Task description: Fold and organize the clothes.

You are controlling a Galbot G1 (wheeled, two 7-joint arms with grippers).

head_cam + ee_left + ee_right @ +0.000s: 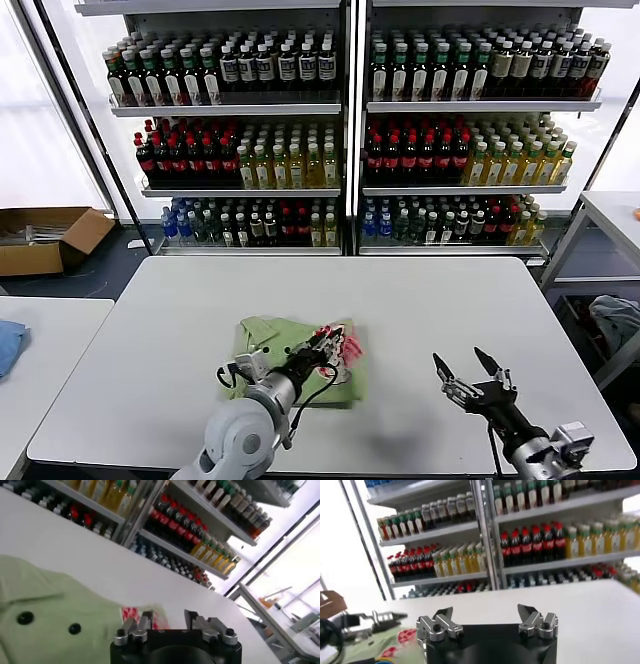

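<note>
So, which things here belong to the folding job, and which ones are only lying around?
Part of the job:
- light green polo shirt, lying folded on the white table
- left gripper, open over the shirt
- right gripper, open above bare table, apart from the shirt

Just lying about:
- shelves of bottles
- cardboard box on the floor
- blue cloth on the side table

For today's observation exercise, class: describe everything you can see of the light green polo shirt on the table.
The polo shirt is soft, light green fabric, lying folded into a rough, rumpled rectangle near the front middle of the white table. Two small dark buttons show on it, and a red-and-white checkered graphic sits at its right edge. The left claw is over it, at the graphic. The open right claw stays apart, over bare table.
</note>
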